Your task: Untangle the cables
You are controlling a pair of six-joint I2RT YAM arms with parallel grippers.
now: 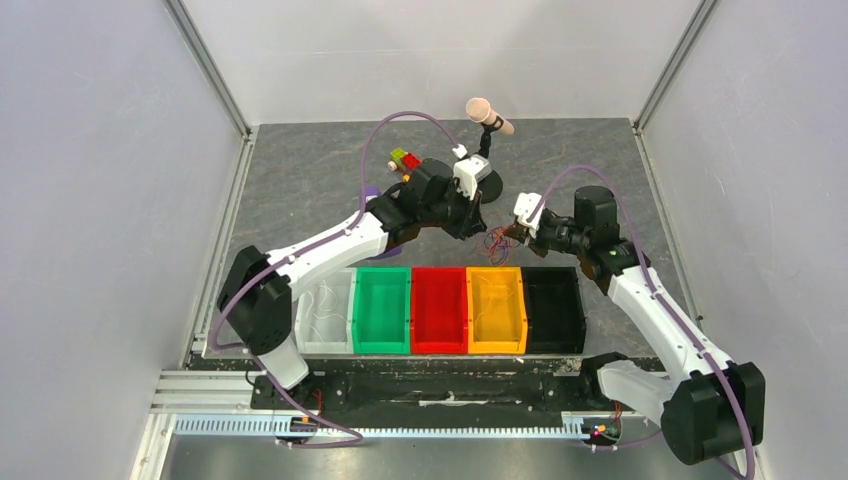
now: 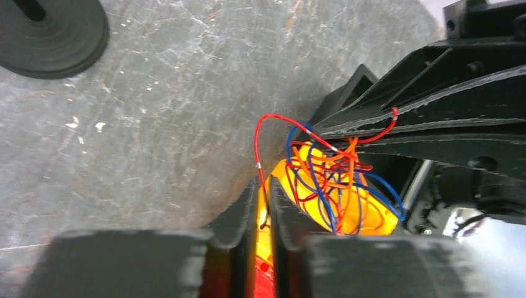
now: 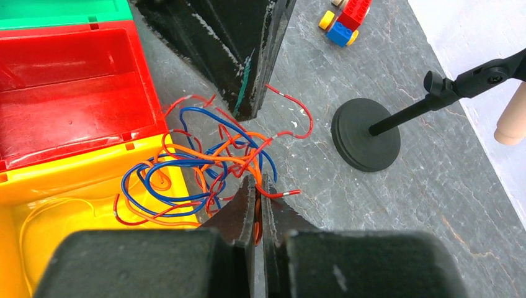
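My right gripper [image 3: 257, 184]: clamping the cables [image 3: 198, 162]
My left gripper [image 2: 264, 188]: standing nearly together; gripping or not, I cannot tell
Cables: stretching from gripper to gripper

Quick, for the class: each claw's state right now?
Left claw: nearly shut around the cables; grip cannot be told.
Right claw: closed on the cables.

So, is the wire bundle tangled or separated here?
Tangled. In the right wrist view the red, blue and orange wires loop through one another in one clump, partly over the rim of the yellow bin.
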